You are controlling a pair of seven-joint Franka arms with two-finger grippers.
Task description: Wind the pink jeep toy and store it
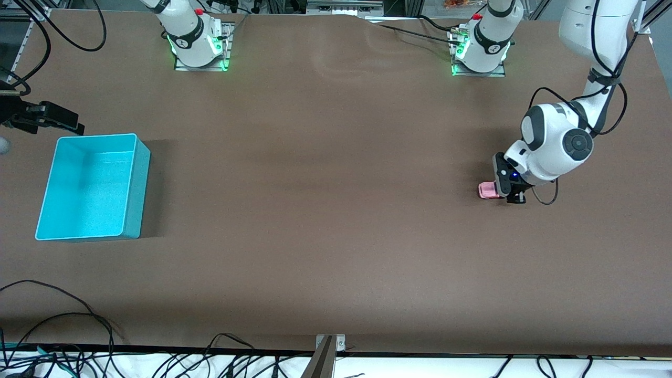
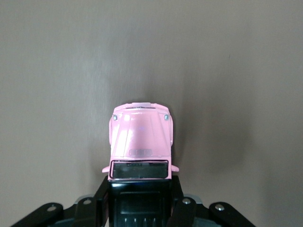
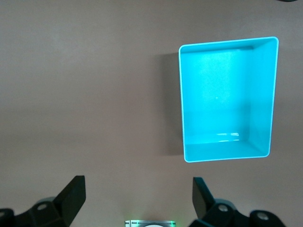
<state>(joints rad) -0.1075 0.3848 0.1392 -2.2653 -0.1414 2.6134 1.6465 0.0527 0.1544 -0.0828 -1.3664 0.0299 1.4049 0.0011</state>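
The pink jeep toy (image 1: 488,190) stands on the brown table toward the left arm's end. My left gripper (image 1: 515,195) is down at table level and shut on the jeep's rear part. In the left wrist view the pink hood (image 2: 140,137) sticks out ahead of my left gripper (image 2: 139,191), and the black fingers (image 2: 102,198) press on both sides of its black roof. My right gripper (image 1: 71,122) hangs in the air beside the turquoise bin (image 1: 137,178), open and empty. Its wrist view shows the gripper (image 3: 138,198) wide open.
The turquoise bin (image 3: 222,153) stands empty toward the right arm's end of the table. Both arm bases (image 1: 199,47) sit along the table's edge farthest from the front camera. Cables (image 1: 63,325) lie at the edge nearest the front camera.
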